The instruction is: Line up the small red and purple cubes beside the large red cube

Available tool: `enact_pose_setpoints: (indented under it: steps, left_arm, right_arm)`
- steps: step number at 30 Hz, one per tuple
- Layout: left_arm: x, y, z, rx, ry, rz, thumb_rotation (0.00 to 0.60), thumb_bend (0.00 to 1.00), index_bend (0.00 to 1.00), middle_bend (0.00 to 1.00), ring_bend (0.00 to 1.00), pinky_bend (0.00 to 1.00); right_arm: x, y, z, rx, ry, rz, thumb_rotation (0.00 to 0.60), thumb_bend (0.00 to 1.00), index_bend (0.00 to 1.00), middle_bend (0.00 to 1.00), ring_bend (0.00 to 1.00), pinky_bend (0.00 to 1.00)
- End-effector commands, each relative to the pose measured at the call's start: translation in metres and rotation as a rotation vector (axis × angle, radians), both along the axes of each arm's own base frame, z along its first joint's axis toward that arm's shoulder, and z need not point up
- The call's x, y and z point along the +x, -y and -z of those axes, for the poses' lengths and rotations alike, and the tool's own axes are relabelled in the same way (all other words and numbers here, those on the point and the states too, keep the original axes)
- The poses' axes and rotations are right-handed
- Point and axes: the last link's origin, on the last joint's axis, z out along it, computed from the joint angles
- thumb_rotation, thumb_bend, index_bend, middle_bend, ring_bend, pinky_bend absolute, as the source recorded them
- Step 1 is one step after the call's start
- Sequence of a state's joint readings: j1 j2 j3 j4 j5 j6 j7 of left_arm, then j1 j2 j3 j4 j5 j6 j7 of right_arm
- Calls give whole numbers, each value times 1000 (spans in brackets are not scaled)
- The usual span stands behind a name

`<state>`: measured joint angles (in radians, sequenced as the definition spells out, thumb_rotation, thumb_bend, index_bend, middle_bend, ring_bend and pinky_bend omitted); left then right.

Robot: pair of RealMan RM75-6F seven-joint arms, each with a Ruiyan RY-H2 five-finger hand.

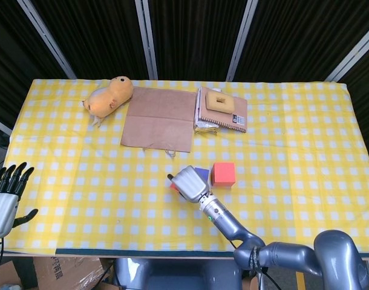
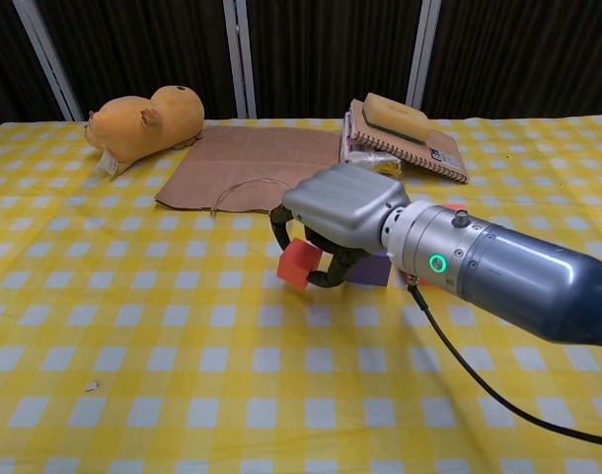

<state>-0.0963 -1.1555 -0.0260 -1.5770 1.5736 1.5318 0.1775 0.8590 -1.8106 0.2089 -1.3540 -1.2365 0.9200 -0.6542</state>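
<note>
My right hand [image 2: 338, 212] [image 1: 187, 182] holds the small red cube [image 2: 297, 264] between thumb and fingers, just above the cloth. In the head view that cube is only a red sliver [image 1: 173, 186] at the hand's left edge. The purple cube [image 1: 202, 174] [image 2: 376, 269] sits right behind the hand, partly hidden by it. The large red cube [image 1: 223, 174] stands to the right of the purple one; in the chest view the arm hides nearly all of it. My left hand [image 1: 5, 193] hangs open off the table's left edge, holding nothing.
A brown paper bag [image 1: 160, 118] [image 2: 252, 168] lies flat behind the cubes. A notebook with a sponge on it [image 1: 222, 107] [image 2: 405, 123] lies at the back centre. An orange plush toy [image 1: 109, 95] [image 2: 145, 121] rests at the back left. The yellow checked table [image 1: 293, 151] spreads wide.
</note>
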Motion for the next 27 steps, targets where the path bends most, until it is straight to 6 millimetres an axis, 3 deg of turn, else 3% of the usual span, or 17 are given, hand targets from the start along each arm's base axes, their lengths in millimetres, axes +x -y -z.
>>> enact_pose_setpoints:
  steps: [1,21,27]
  left_arm:
    - [0,0,0,0,0,0,600,20,0,0,0,0]
    - [0,0,0,0,0,0,600,20,0,0,0,0]
    - [0,0,0,0,0,0,600,20,0,0,0,0]
  right_arm:
    - [0,3,3,-10,-10,-3,600,392,513,862,911,798]
    - [-5,10,11,-80,-64,42,600,392,513,862,912,797]
    - [-4,8,12,-95,-74,47,600,392,414,862,912,798]
